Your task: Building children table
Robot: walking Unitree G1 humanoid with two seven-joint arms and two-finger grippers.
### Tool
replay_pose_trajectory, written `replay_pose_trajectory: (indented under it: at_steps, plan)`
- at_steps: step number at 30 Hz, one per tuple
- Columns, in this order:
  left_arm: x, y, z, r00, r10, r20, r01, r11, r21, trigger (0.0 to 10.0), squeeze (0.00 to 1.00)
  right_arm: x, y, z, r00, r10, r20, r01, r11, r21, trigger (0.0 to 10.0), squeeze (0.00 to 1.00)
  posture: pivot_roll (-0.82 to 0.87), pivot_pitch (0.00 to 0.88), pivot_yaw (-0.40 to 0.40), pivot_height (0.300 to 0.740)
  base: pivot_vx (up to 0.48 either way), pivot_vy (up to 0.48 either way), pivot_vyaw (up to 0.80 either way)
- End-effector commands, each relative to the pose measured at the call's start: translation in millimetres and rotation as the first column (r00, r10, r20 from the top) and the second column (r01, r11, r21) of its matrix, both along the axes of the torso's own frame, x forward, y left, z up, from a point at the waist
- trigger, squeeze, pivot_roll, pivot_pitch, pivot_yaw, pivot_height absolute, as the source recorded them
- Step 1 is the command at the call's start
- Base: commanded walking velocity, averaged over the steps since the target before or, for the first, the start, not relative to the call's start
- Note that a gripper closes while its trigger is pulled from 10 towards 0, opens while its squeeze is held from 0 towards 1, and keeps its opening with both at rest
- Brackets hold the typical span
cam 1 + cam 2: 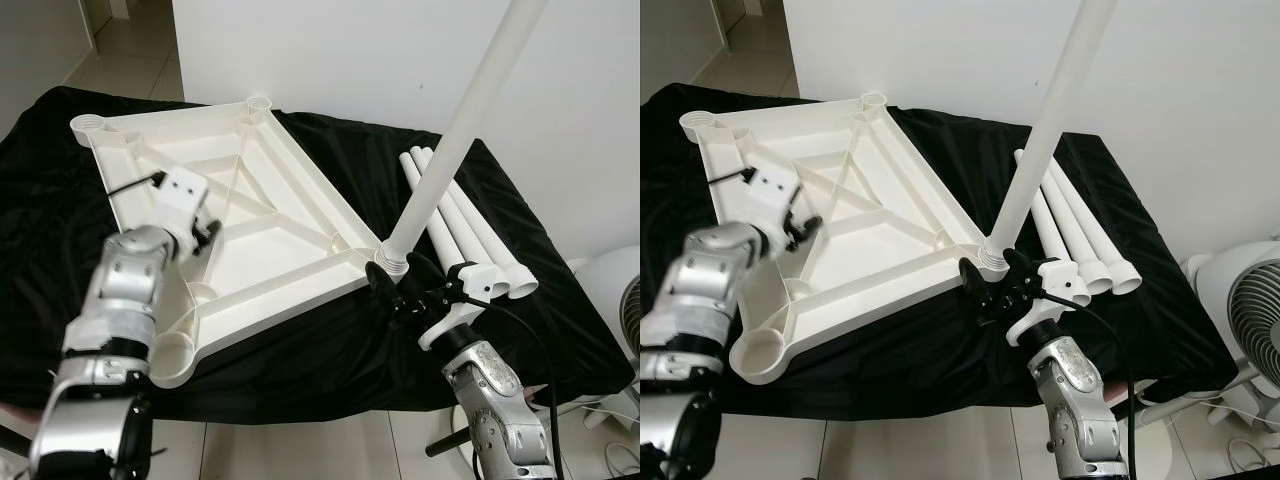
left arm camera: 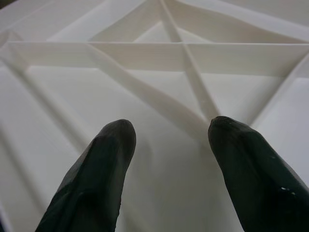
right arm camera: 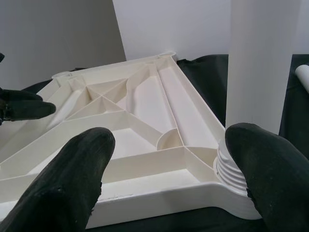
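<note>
Here a black cloth (image 1: 330,340) covers the table, rumpled and glossy, hanging over the near edge above a pale tiled floor (image 1: 330,445); a white wall (image 1: 580,100) stands behind, and at 3 o'clock low down a white fan (image 1: 1250,320) sits on the floor with cables beside it. No brand, label or writing can be read anywhere. On the cloth lies the white plastic tabletop (image 1: 250,210), underside up, its ribs crossing in an X and a round socket at each corner. At its 4 o'clock corner one white leg (image 1: 450,130) stands in the socket, leaning toward 1 o'clock and running out of the top of the head views. Just beyond that corner, at about 2 o'clock from it, three more legs (image 1: 470,225) lie side by side on the cloth, touching each other. The right end effector (image 1: 415,280) sits at the base of the standing leg, fingers apart; in the right wrist view one finger (image 3: 270,169) is beside the ribbed collar of the leg, and whether it touches cannot be told. The left end effector (image 1: 205,230) hovers over the ribbed underside near the tabletop's 9 o'clock side, its two fingers (image 2: 101,164) apart with nothing between them.
</note>
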State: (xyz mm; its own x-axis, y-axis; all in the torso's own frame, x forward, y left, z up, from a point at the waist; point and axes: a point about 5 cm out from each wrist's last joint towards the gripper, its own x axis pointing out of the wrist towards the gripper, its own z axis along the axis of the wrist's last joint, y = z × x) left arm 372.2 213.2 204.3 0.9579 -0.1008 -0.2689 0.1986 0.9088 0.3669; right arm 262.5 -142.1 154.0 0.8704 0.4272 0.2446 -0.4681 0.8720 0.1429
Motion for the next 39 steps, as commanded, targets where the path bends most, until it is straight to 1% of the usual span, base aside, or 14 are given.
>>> replay_pose_trajectory:
  at_steps: [1,4,8,10,15,17,18,20,23,27,28,30,34,39]
  plan:
    - [0.7,18.3,-1,0.941,0.313,0.126,-0.322,0.945,0.060,10.0,0.00,1.6,-0.8,-2,1.000,-0.007,-0.016,0.007,1.000,-0.007,10.0,0.00,0.06,0.042,-0.113,0.740,0.000,0.000,0.00]
    - [0.4,21.4,-1,0.935,0.331,0.129,-0.337,0.941,0.033,10.0,0.00,1.8,-0.7,-2,1.000,-0.006,-0.016,0.006,1.000,-0.007,10.0,0.00,0.06,0.042,-0.113,0.740,0.000,0.000,0.00]
    - [0.2,19.5,-13,0.956,0.273,0.109,-0.288,0.944,0.163,10.0,0.00,2.2,0.7,-3,1.000,0.003,-0.020,-0.004,1.000,-0.016,10.0,0.00,0.06,0.038,-0.117,0.740,0.000,0.000,0.00]
    - [0.1,17.5,-17,0.961,0.259,0.098,-0.273,0.948,0.165,10.0,0.00,2.4,0.6,-3,1.000,0.005,-0.021,-0.005,1.000,-0.022,10.0,0.00,0.06,0.038,-0.117,0.740,0.000,0.000,0.00]
    - [0.8,2.2,-24,0.987,0.145,0.071,-0.157,0.963,0.220,10.0,0.00,3.5,-2.1,-2,1.000,0.004,-0.021,-0.005,1.000,-0.031,10.0,0.00,0.06,0.035,-0.117,0.740,0.000,0.000,0.00]
    - [-2.0,-17.1,-31,1.000,-0.014,0.027,0.007,0.967,0.255,10.0,0.00,3.6,-3.2,-3,1.000,0.007,-0.024,-0.008,0.999,-0.043,10.0,0.00,0.06,0.033,-0.115,0.740,0.000,0.000,0.00]
    - [-2.0,-17.1,-31,1.000,-0.014,0.027,0.007,0.967,0.255,10.0,0.00,3.6,-3.2,-3,1.000,0.007,-0.024,-0.008,0.999,-0.043,10.0,0.00,0.06,0.033,-0.115,0.740,0.000,0.000,0.00]
    - [-5.7,-29.3,-36,0.993,-0.116,-0.012,0.115,0.958,0.264,10.0,0.00,3.4,-3.6,-4,1.000,0.009,-0.026,-0.011,0.999,-0.049,10.0,0.00,0.06,0.032,-0.114,0.740,0.000,0.000,0.00]
    - [-19.1,-51.6,-48,0.942,-0.315,-0.115,0.335,0.904,0.265,10.0,0.00,3.2,-4.3,-4,1.000,0.011,-0.027,-0.012,0.999,-0.052,10.0,0.00,0.06,0.032,-0.111,0.740,0.000,0.000,0.00]
    - [-35.2,-70.2,-57,0.857,-0.479,-0.190,0.513,0.829,0.224,10.0,0.00,3.9,-5.5,-5,1.000,0.009,-0.028,-0.010,0.998,-0.057,10.0,0.00,0.06,0.036,-0.108,0.740,0.000,0.000,0.00]
    - [-35.2,-70.2,-57,0.857,-0.479,-0.190,0.513,0.829,0.224,10.0,0.00,3.9,-5.5,-5,1.000,0.009,-0.028,-0.010,0.998,-0.057,10.0,0.00,0.06,0.036,-0.108,0.740,0.000,0.000,0.00]
    - [-46.4,-81.4,-59,0.792,-0.568,-0.223,0.607,0.771,0.192,10.0,0.00,4.2,-6.2,-5,1.000,0.006,-0.029,-0.008,0.998,-0.057,10.0,0.00,0.06,0.040,-0.106,0.740,0.000,0.000,0.00]
    - [-54.9,-102.5,-51,0.743,-0.642,-0.187,0.666,0.738,0.113,10.0,0.00,4.5,-7.0,-5,1.000,0.003,-0.030,-0.005,0.998,-0.057,10.0,0.00,0.07,0.044,-0.106,0.740,0.000,0.000,0.00]
    - [-54.5,-119.9,-45,0.751,-0.646,-0.135,0.659,0.744,0.111,10.0,0.00,5.0,-6.8,-5,1.000,-0.001,-0.031,-0.001,0.998,-0.056,10.0,0.00,0.06,0.051,-0.101,0.740,0.000,0.000,0.00]
